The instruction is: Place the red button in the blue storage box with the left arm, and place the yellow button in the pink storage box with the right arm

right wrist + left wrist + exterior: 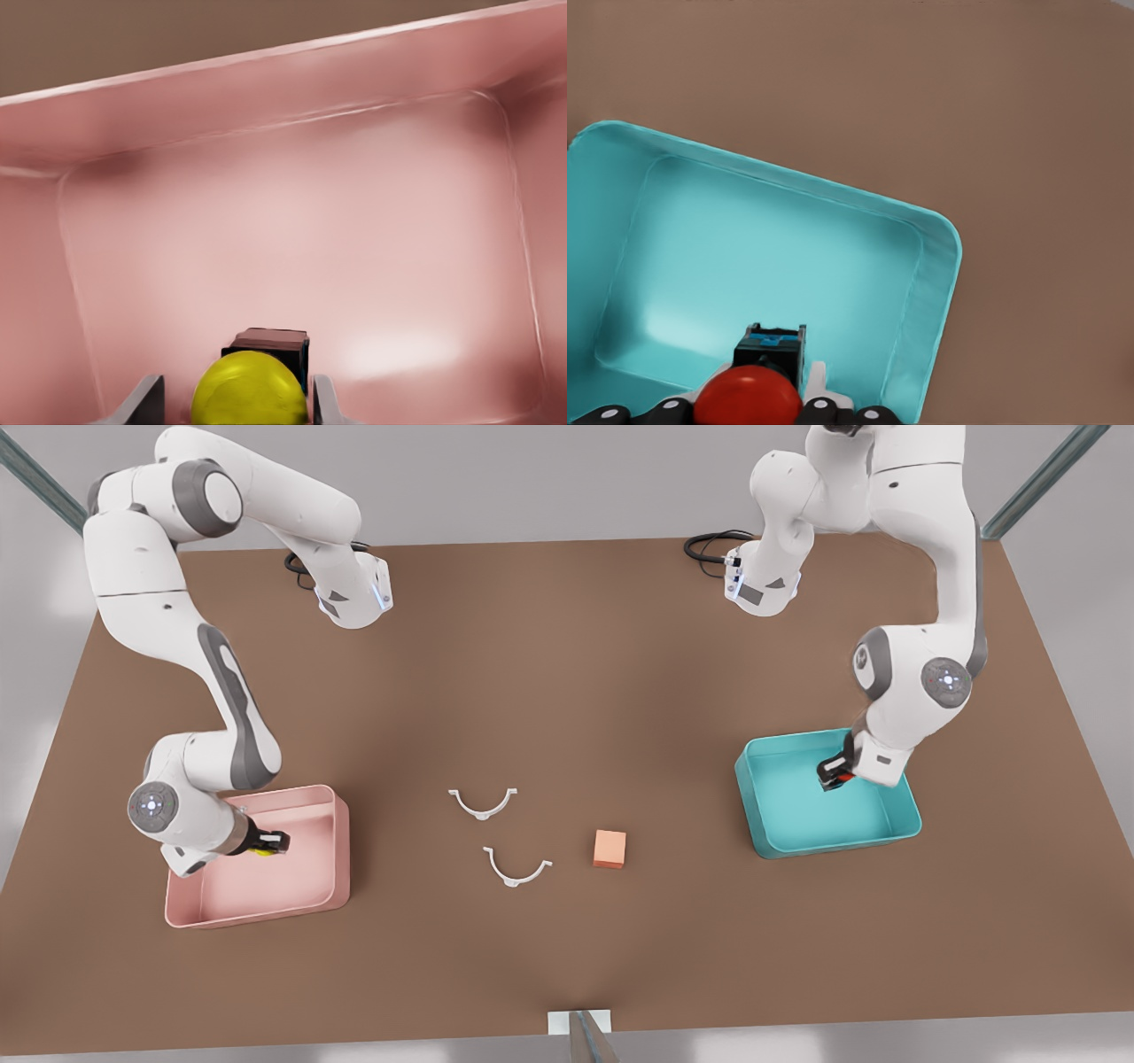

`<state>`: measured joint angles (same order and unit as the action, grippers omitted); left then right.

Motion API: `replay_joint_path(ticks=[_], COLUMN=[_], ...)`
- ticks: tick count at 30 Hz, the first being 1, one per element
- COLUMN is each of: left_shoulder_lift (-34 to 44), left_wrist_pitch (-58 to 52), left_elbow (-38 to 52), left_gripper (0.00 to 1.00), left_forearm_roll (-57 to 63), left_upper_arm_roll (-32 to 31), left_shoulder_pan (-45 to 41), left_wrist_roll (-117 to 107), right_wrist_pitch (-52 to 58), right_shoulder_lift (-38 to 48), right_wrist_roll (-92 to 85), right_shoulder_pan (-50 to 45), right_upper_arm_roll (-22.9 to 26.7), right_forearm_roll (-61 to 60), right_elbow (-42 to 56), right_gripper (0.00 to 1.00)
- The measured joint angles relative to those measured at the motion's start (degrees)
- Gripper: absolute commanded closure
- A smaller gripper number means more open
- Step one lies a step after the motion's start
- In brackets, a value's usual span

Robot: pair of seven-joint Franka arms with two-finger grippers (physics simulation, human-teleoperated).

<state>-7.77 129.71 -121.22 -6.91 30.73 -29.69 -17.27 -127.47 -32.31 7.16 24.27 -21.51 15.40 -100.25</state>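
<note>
The tiny round red button (pixel 748 398) on its dark base sat gripped between the jaws of the left gripper (pixel 834 773), held above the floor of the teal shallow plastic blue storage box (pixel 780 841). The tiny bright-yellow button (pixel 250 390) was clamped likewise in the jaws of the right gripper (pixel 268 843), over the floor of the pale pink storage box (pixel 292 886). Between the 2 grippers, well apart from both, 2 white curved plastic clips (pixel 483 803) and a small peach-orange cube (pixel 609 849) lay on the brown desk (pixel 567 673). The cube lay nearer the left gripper's side.
</note>
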Motion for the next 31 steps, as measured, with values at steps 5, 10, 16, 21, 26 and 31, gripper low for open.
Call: replay_joint_path(ticks=[5, 10, 16, 21, 26, 31], left_shoulder_lift=[-6.05, -15.52, -18.32, -15.02, -8.89, -3.39], left_wrist_pitch=[-3.31, -4.41, -4.26, -13.60, -28.65, -35.94], left_elbow=[1.07, 4.60, 5.00, 23.83, 41.99, 41.11], left_gripper=[0.50, 0.48, 0.00, 0.00, 0.00, 0.00], left_forearm_roll=[-3.05, -10.13, -15.12, -15.96, -10.17, -0.49], left_upper_arm_roll=[1.95, 1.63, 1.24, 2.03, -13.55, -33.27], left_shoulder_pan=[1.62, 1.51, 1.42, 2.76, 15.82, 32.84], left_wrist_roll=[7.10, 13.11, 18.63, 21.44, 21.69, 21.45], right_wrist_pitch=[2.10, 16.41, 30.12, 35.91, 38.95, 40.24], right_shoulder_lift=[0.82, 16.70, 24.94, 23.25, 23.20, 23.16], right_wrist_roll=[-2.67, -4.63, -5.26, -5.45, -5.72, -5.93], right_shoulder_pan=[-2.07, -19.41, -28.22, -30.22, -29.55, -29.53], right_upper_arm_roll=[-5.65, 8.59, 20.78, 20.70, 20.73, 20.80], right_forearm_roll=[0.34, -3.40, -12.12, -13.99, -14.49, -14.62], right_elbow=[14.29, 24.69, 18.84, 20.19, 20.22, 20.24], right_gripper=[0.00, 0.00, 0.00, 0.00, 0.00, 0.00])
